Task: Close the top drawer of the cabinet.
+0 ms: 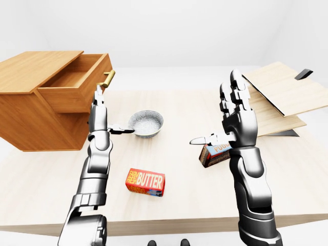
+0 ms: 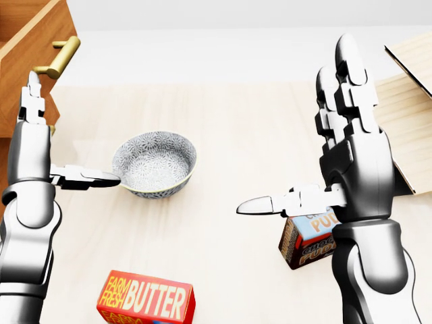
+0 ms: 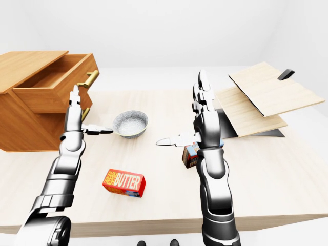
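White walls surround a pale wooden counter (image 1: 174,205). Nearest lies a butter box (image 1: 146,183); beyond it a pudding box (image 1: 215,154) and a bowl (image 1: 146,123).

Right robot hand (image 2: 324,162): raised, fingers spread, holding nothing.

Left robot hand (image 1: 102,115): open and empty, fingers upright just below the handle (image 1: 108,78).

Farthest left, the cabinet (image 1: 31,110) has its top drawer (image 1: 77,87) pulled out.

Procedure: set the left palm flat on the drawer face beside the handle, then push straight in, avoiding sideways force that may jam it.
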Robot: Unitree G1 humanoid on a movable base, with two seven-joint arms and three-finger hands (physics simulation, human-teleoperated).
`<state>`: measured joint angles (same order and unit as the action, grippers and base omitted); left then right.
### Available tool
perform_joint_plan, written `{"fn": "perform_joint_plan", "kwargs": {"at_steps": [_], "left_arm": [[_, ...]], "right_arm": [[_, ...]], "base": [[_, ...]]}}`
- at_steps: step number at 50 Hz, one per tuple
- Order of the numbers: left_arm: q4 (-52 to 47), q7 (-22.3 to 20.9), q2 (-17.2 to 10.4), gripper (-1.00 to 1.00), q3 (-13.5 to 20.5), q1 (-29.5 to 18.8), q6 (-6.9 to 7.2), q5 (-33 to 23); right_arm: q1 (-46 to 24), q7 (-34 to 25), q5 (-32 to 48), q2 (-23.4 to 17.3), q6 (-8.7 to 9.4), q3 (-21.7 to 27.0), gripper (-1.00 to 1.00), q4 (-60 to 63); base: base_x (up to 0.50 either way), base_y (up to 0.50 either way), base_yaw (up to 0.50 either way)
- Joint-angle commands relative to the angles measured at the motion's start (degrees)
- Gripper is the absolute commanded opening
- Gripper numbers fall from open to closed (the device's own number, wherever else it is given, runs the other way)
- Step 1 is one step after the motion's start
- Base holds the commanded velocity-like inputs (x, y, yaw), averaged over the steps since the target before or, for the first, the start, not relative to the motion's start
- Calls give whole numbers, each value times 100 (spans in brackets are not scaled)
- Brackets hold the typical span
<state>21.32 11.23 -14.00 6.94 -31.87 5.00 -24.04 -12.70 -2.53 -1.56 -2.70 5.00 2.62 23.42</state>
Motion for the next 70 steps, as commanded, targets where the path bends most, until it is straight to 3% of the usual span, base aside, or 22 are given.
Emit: {"fn": "perform_joint_plan", "kwargs": {"at_steps": [1, 25, 47, 70], "left_arm": [[389, 218, -198, 100, 176, -23, 0, 130], [108, 347, -588, 100, 501, 177, 0, 328], [978, 529, -1146, 100, 683, -367, 0, 591], [1274, 702, -1509, 100, 815, -547, 0, 865]], "right_arm": [[16, -4, 16, 6, 0, -7, 100, -23], [-8, 0, 39, 19, 0, -32, 100, -16], [9, -14, 55, 22, 0, -37, 100, -44], [16, -38, 69, 21, 0, -41, 100, -41]], "base": [[0, 0, 0], [0, 0, 0], [0, 0, 0], [0, 0, 0]]}}
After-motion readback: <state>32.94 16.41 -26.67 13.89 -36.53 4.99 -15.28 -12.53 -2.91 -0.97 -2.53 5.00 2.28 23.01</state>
